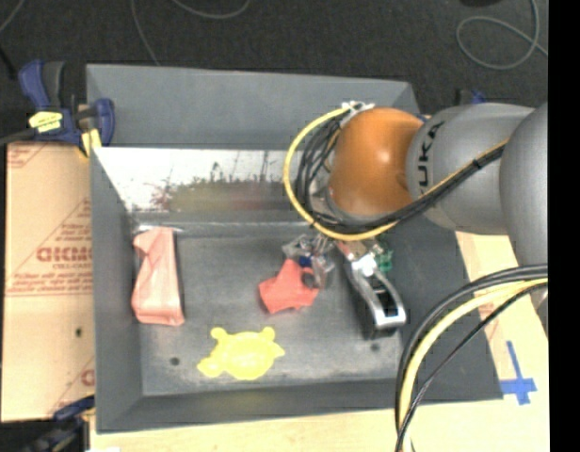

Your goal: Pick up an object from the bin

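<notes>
Camera view has the gripper (311,260) down low near the middle of the bin (224,271), tucked under the arm's orange cover (370,163). Its tip sits right at the upper-right edge of a crumpled red thing (286,293), touching it or as good as. Can't tell from here whether the gripper is spread or pinched, since the cover and cables hide too much, so don't count it as a grab yet imo. The red thing looks like it's lying on the bin floor, not lifted.

Progress-wise you're at the approach/contact stage, nothing picked. What's left, as I read it: close on the red piece, lift it clear of the walls, check it came along.

Other stuff: a flat yellow splat-shaped thing (241,353) near the front wall, and a pink soft-looking bundle (156,279) well apart on the left.
</notes>
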Controlling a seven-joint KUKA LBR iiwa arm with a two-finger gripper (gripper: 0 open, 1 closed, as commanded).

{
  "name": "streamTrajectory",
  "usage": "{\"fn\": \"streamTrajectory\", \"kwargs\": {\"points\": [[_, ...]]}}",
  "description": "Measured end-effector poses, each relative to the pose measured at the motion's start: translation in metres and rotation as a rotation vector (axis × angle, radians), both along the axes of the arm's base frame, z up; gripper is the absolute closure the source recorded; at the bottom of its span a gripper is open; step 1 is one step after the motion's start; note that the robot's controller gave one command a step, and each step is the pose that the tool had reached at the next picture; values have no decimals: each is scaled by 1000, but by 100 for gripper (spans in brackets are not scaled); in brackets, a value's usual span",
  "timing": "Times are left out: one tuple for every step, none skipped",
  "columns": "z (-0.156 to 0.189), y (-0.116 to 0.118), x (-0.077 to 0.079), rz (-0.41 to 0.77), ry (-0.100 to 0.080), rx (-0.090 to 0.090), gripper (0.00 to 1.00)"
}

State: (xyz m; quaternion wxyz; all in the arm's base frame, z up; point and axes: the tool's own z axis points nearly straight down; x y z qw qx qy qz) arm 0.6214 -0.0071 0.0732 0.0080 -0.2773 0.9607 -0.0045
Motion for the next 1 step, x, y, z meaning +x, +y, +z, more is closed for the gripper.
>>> {"fn": "streamTrajectory", "kwargs": {"points": [[151,4,-2,40,-8,-1,100]]}}
